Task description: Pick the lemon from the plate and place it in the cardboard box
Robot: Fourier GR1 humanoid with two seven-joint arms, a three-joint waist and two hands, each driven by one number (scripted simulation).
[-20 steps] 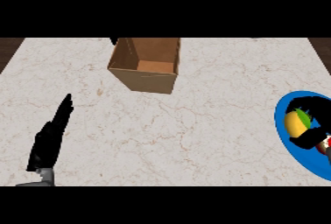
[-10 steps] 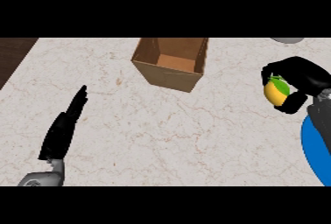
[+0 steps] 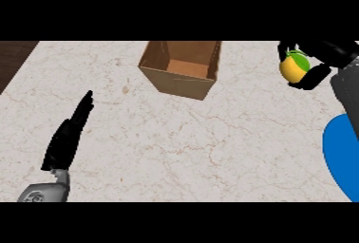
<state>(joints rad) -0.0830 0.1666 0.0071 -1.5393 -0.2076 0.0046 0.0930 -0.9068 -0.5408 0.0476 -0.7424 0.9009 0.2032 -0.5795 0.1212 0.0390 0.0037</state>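
Lemon (image 3: 292, 68) farther up than before, right of cardboard box (image 3: 179, 83), within curled right hand (image 3: 335, 51)

You had one view, from the head, facing steeply down on the counter (image 3: 196, 142) — near enough that its marble top filled almost the whole frame. The cardboard box (image 3: 184, 66) met the top edge and the plate (image 3: 344, 152) was cut by the right edge. The left hand (image 3: 67, 135) showed lower left, the right hand (image 3: 333, 51) with the lemon (image 3: 294, 66) upper right.
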